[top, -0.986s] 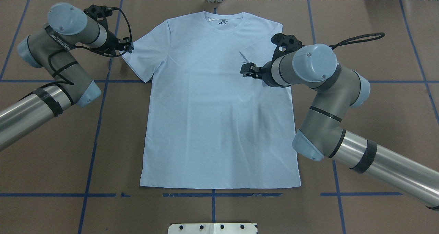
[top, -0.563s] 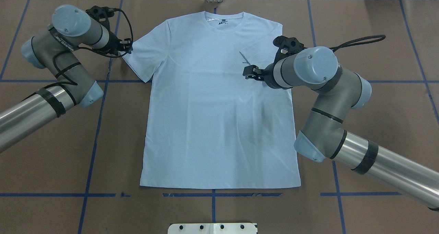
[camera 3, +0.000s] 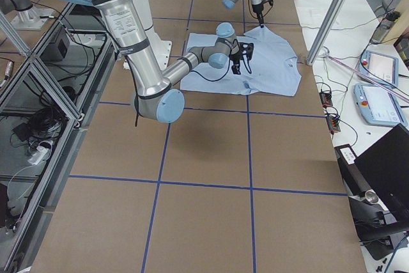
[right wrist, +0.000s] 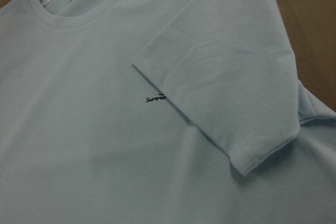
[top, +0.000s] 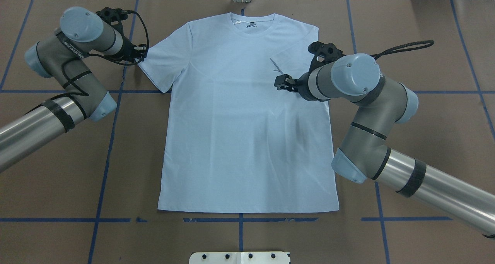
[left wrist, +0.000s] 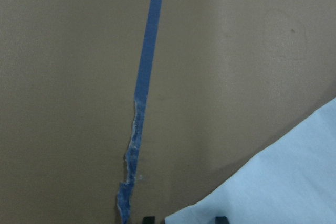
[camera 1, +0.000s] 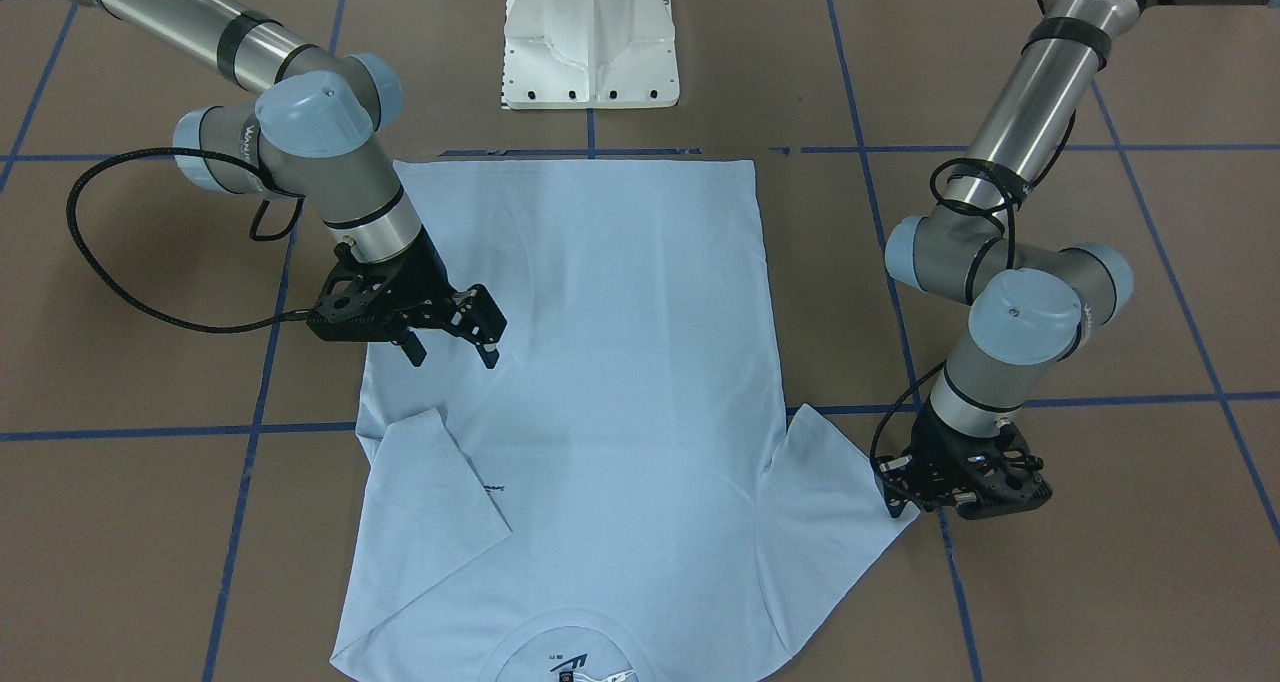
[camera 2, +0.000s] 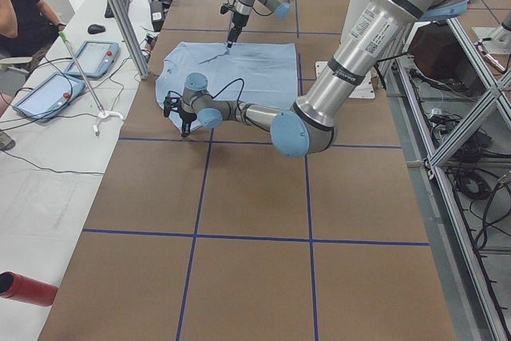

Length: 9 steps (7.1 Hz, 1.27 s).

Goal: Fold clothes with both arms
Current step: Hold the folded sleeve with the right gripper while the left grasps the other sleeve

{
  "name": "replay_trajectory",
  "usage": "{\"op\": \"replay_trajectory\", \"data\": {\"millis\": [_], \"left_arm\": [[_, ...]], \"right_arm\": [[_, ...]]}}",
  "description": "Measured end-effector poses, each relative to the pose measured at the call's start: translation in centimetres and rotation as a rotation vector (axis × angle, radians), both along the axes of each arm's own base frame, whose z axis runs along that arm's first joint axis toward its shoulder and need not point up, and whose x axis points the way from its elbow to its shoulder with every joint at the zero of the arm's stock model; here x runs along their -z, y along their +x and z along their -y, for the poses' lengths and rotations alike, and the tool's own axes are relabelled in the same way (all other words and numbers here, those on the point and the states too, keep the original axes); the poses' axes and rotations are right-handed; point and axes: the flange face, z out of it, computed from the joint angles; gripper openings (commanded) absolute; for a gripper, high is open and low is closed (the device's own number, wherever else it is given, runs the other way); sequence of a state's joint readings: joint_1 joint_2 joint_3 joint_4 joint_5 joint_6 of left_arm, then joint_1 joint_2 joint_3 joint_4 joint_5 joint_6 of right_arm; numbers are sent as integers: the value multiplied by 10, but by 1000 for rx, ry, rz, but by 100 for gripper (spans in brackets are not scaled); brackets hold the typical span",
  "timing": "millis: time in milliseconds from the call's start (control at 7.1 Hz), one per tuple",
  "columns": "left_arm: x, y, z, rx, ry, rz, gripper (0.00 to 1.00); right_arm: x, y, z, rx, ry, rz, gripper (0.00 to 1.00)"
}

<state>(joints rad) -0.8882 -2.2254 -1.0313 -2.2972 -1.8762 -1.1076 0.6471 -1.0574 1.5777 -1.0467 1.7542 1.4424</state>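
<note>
The clothes are one light blue T-shirt [top: 239,132] lying flat on the brown table, neck label [top: 241,22] at the far end. Its sleeve [top: 297,51] on my right side is folded inward over the chest and half covers a small dark print [right wrist: 155,99]. My right gripper [camera 1: 450,347] hovers open just above the shirt near that fold, holding nothing. The other sleeve [top: 166,66] lies spread out. My left gripper [top: 144,55] sits low at its outer corner. In the left wrist view its fingertips [left wrist: 148,217] stand apart with the sleeve edge [left wrist: 294,182] between them.
Blue tape lines [left wrist: 144,77] grid the table. The white pedestal base [camera 1: 590,42] stands beyond the shirt's hem. At the left end a person [camera 2: 24,5] sits by a side table with tablets [camera 2: 48,93], and an aluminium post [camera 2: 120,13] stands close to the shirt.
The right gripper has stayed almost where it was over the shirt. The left arm has shifted a little, its gripper staying at the sleeve corner. The shirt has not moved.
</note>
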Motion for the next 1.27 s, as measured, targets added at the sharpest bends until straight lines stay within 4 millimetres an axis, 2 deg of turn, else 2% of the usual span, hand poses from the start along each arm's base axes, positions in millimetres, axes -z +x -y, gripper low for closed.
{"op": "replay_trajectory", "data": {"millis": [282, 423, 563, 704, 986, 1127, 1268], "left_arm": [[17, 4, 5, 3, 13, -14, 0], [33, 7, 9, 5, 23, -28, 0], [60, 12, 14, 18, 28, -61, 0], [94, 27, 13, 34, 18, -110, 0], [160, 82, -7, 33, -31, -187, 0], [178, 105, -16, 29, -59, -201, 0], [184, 120, -18, 27, -77, -200, 0]], "right_arm": [[-1, 0, 1, -4, 0, -2, 100], [-2, 0, 1, -5, -1, -4, 100], [-3, 2, 1, -6, -2, -5, 100], [-4, 3, 2, -7, -2, -6, 100], [-4, 5, 3, -10, -2, -5, 100], [-5, 4, 3, -10, -3, -6, 100], [-6, 4, 3, -9, -5, -8, 100]]}}
